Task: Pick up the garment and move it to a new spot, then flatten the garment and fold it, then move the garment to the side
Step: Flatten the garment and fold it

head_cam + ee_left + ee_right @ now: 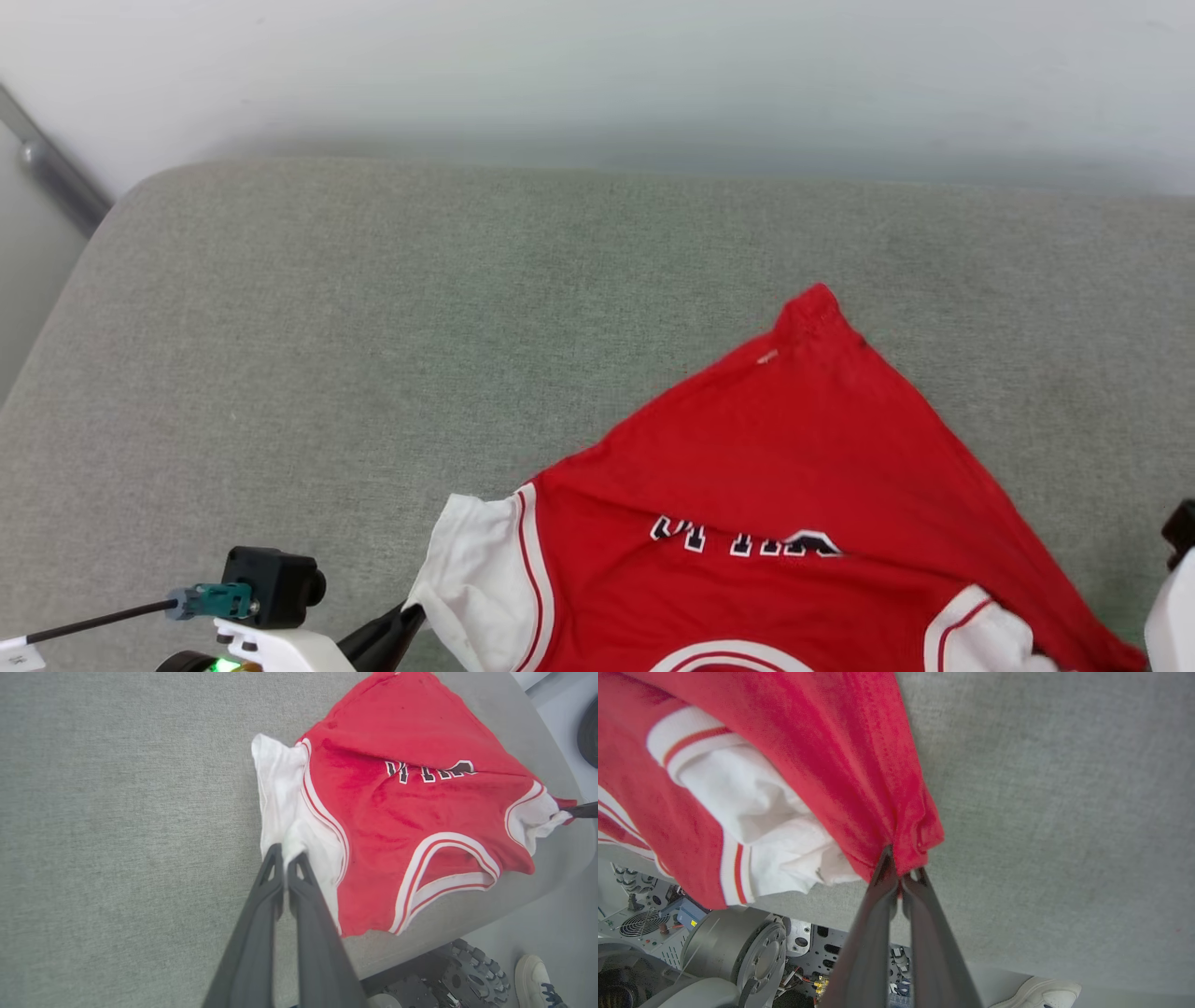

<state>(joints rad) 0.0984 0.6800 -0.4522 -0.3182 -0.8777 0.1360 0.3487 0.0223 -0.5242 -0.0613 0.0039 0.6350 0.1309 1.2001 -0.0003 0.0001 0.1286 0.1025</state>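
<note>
Garment point(794, 448) on grey cushion point(373, 327), lettering point(747, 539) creased unreadable, left pincer point(286, 851) pinching sleeve point(280, 788), right pincer point(901, 875) pinching red corner point(920, 830)

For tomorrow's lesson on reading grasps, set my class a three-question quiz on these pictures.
1. True or false: the left gripper is shut on the garment's white sleeve.
2. The right gripper pinches: A) red fabric; B) the neckline trim; C) nothing.
3. What colour is the padded surface under the garment?
Key: 1 true; 2 A; 3 grey.
</note>
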